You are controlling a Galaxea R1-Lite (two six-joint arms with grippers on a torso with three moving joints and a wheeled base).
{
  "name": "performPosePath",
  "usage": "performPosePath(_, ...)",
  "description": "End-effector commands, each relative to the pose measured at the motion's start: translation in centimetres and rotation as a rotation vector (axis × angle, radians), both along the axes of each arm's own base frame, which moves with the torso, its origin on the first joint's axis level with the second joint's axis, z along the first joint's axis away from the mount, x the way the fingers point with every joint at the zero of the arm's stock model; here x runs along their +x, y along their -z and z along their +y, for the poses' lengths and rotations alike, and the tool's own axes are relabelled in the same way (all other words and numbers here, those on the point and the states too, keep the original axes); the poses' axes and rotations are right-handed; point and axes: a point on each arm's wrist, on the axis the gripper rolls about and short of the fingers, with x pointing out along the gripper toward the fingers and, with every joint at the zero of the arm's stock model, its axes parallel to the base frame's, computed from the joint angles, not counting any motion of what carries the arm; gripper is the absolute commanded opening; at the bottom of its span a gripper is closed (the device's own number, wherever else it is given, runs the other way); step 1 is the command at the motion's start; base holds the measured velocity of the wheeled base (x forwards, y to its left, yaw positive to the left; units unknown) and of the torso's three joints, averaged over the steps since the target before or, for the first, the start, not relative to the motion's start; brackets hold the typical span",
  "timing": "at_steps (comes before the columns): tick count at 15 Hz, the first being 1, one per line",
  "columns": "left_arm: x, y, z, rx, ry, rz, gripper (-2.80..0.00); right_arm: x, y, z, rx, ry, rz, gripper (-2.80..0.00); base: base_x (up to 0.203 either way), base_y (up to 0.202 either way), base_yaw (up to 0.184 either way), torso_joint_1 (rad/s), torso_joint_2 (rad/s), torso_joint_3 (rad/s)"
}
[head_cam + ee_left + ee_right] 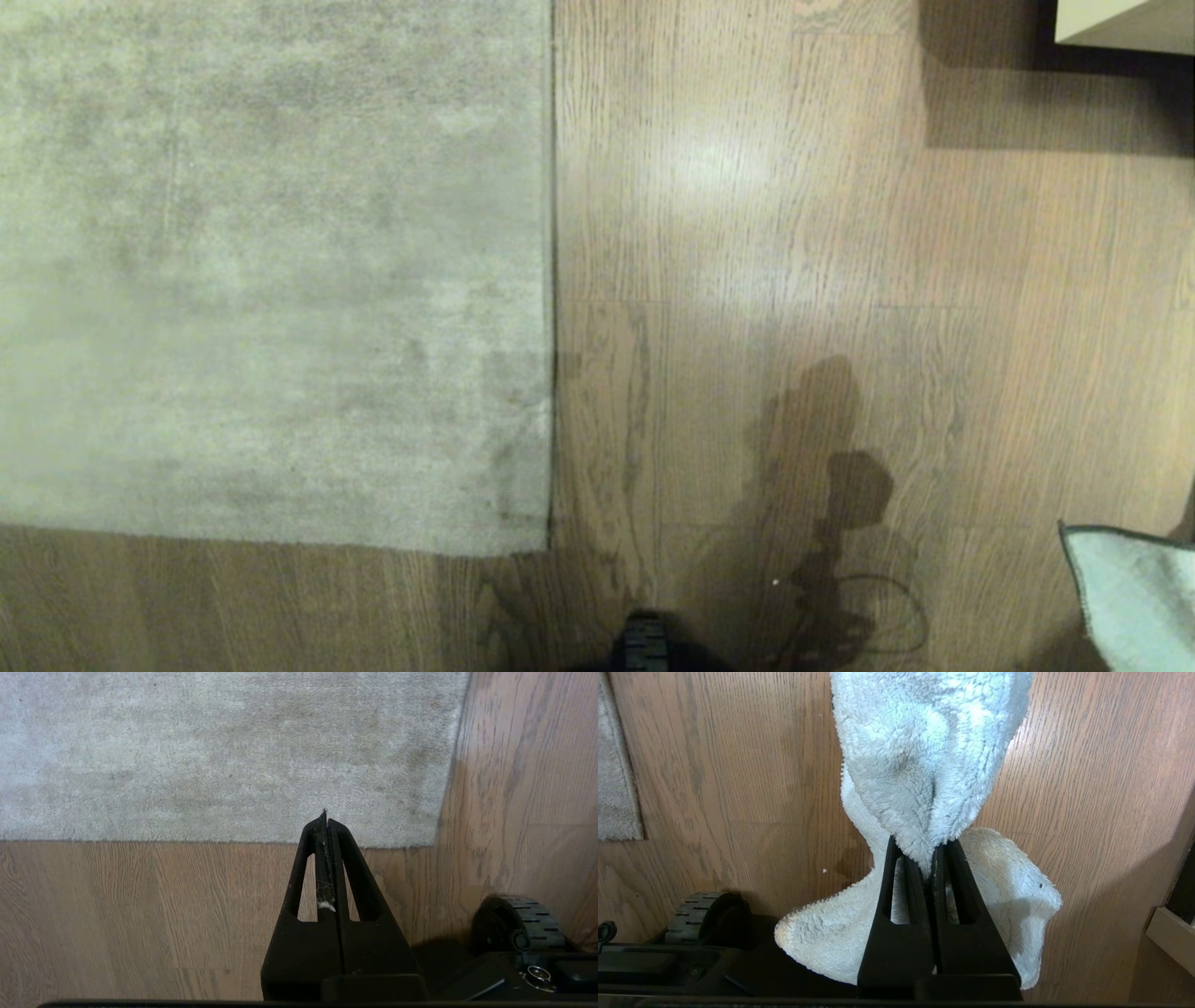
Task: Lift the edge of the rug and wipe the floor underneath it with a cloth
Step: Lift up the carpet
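Observation:
The mottled beige-grey rug (pixel 271 271) lies flat on the left, its rug edge (pixel 549 280) running straight down to a near corner (pixel 546 549). Wood-grain floor (pixel 794 233) spreads to the right of it. My right gripper (pixel 930 851) hangs over bare floor, shut on a pinched fold of the pale mint-blue cloth (pixel 924 756), which drapes to both sides of the fingers. A corner of that cloth (pixel 1134 597) shows at the head view's lower right. My left gripper (pixel 325 822) is shut and holds nothing, hovering near the rug's front border (pixel 187 838) and corner (pixel 433 843).
A pale piece of furniture (pixel 1120 23) stands at the far right and casts a shadow on the planks; another edge (pixel 1171 935) shows in the right wrist view. My base's black wheel (pixel 646 644) sits just in front of the rug corner.

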Motion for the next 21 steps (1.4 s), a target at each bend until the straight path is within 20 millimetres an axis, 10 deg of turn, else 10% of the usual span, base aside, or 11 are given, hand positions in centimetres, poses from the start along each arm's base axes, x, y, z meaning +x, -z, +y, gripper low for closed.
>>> performPosePath(1,0.0,0.0,0.0,0.0,0.0,0.0,-2.8,0.01,-0.01,0.0,0.0,0.0,0.0,-2.8,0.0,0.0,0.0,0.0,0.0,0.0)
performPosePath(21,0.0,0.0,0.0,-0.001,0.0,0.0,-2.8,0.01,-0.01,0.0,-0.001,0.0,0.0,-2.8,0.0,0.0,0.0,0.0,0.0,0.0)
